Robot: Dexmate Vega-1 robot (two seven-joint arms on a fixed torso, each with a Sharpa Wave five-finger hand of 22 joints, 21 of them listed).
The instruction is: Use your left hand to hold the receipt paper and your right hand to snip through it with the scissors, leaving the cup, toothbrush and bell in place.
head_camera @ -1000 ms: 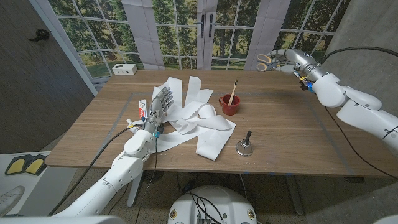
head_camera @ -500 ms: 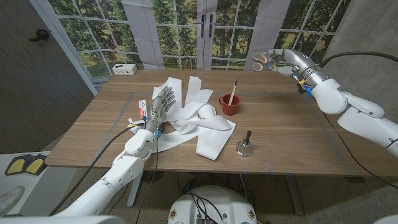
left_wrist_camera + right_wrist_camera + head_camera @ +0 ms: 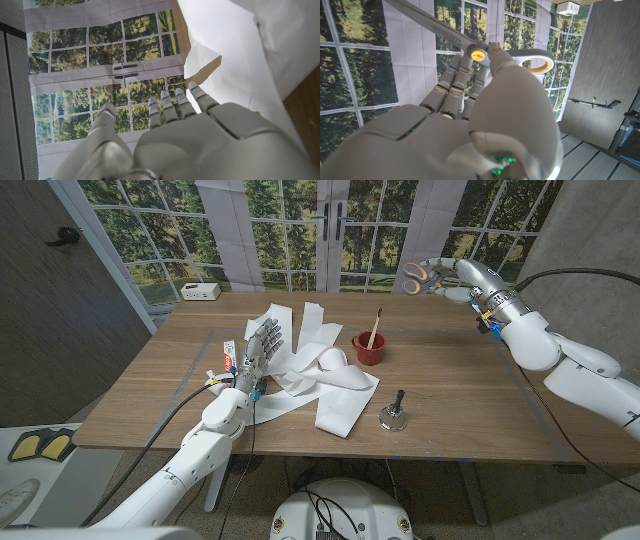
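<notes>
Receipt paper = loose pile of white strips, center-left of head frame, spread on the table; one long strip runs down toward the near edge, others fan up toward the window.

Left hand sits at the pile's left edge, fingers straight, slightly apart, reaching up-frame over the paper. Looks held well above the strips, not clamped — no pinch visible. Left wrist view: left hand fingers extended, paper alongside them, hovering, not pressing down.

Scissors in the right hand, upper right of head frame, past the table's far edge, well apart from the paper. Right wrist view: thumb and fingertips pinching the scissors near the pivot, orange-lined loops showing, blade running to upper left. Blades open or closed: can't tell.

Distractors: red cup w/ toothbrush standing in it, just right of the pile, touching or nearly; bell lower center, near the end of the long strip.

Step, my read: scissors acquired, paper not yet secured, no cut started. Next needs: left hand to actually grip a strip and lift/tension it clear of the pile; right hand to carry scissors down-left w/ blades open, approach path staying off the cup + bell. Cup is the tight spot.
</notes>
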